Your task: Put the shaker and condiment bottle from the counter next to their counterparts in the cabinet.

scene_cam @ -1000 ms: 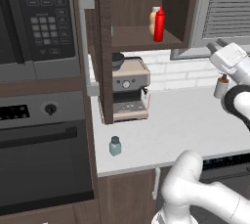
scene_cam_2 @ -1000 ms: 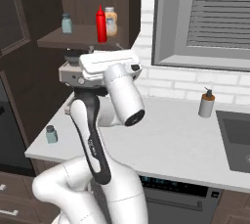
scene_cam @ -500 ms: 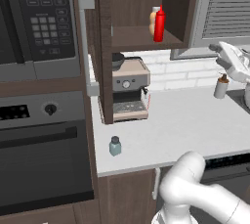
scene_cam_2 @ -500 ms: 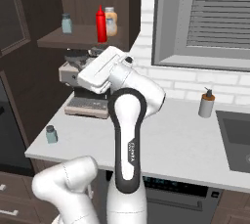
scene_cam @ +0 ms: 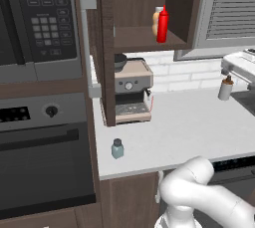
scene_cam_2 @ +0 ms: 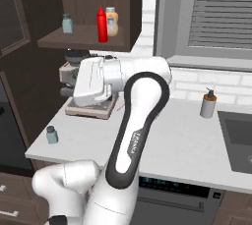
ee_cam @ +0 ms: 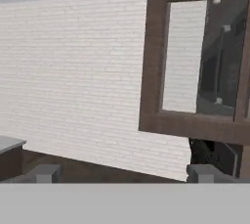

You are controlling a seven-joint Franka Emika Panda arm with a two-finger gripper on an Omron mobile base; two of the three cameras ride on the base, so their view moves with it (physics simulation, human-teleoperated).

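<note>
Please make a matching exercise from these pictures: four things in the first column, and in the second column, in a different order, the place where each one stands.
Things:
1. slim bright red squeeze bottle
2. small squat grey-blue jar with a darker cap
3. grey pump dispenser
4. boxy metal coffee machine

Places:
A. on the counter near its front edge
B. on the counter under the window
C. on the cabinet shelf beside the peach-orange bottle
D. on the counter below the cabinet shelf

Pairs: 1-C, 2-A, 3-B, 4-D
</note>
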